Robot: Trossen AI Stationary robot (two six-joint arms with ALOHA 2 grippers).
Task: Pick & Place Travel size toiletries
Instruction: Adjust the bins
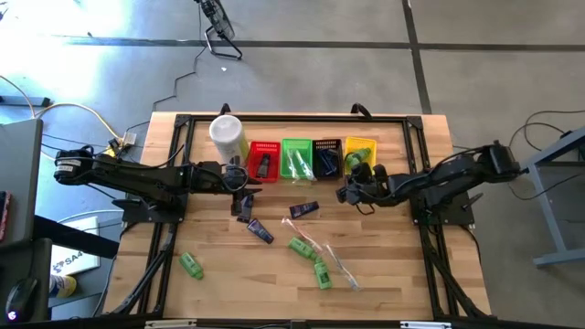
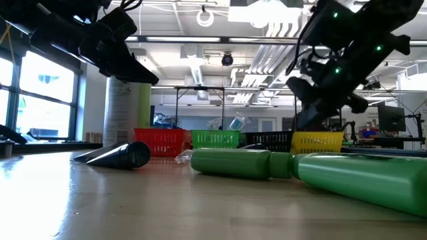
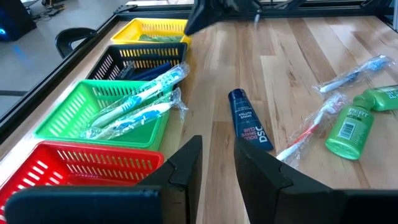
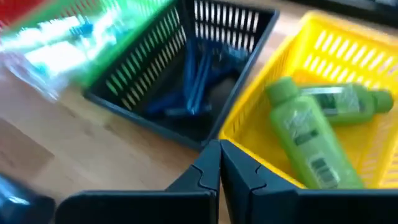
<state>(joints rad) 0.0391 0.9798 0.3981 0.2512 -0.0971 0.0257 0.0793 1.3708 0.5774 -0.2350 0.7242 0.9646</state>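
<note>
On the left of the tabletop (image 1: 384, 265), a green mini bottle (image 1: 190, 265) lies alone near the front edge. The left claw (image 1: 239, 180) reaches in from the left and hovers just in front of the red basket (image 1: 263, 161); its fingers (image 3: 186, 163) stand slightly apart with nothing between them. A tall white canister (image 1: 227, 137) stands behind it, beside the red basket. Just in front of the left claw lie two dark tubes (image 1: 260, 230), and a third dark tube (image 1: 304, 209) lies nearer the middle. Along the back runs the row of baskets: the red one holds a dark item, the green basket (image 1: 295, 157) holds plastic-wrapped toothbrushes (image 3: 140, 102), the black basket (image 1: 326, 157) holds blue razors (image 4: 198, 81), and the yellow basket (image 1: 358, 153) holds two green bottles (image 4: 308, 134). Toward the front centre, two more green bottles (image 1: 311, 259) lie among clear-wrapped toothbrushes (image 1: 334, 260). The right claw (image 1: 352, 190) hangs just in front of the yellow basket, its fingers (image 4: 208, 165) pressed together on nothing.
</note>
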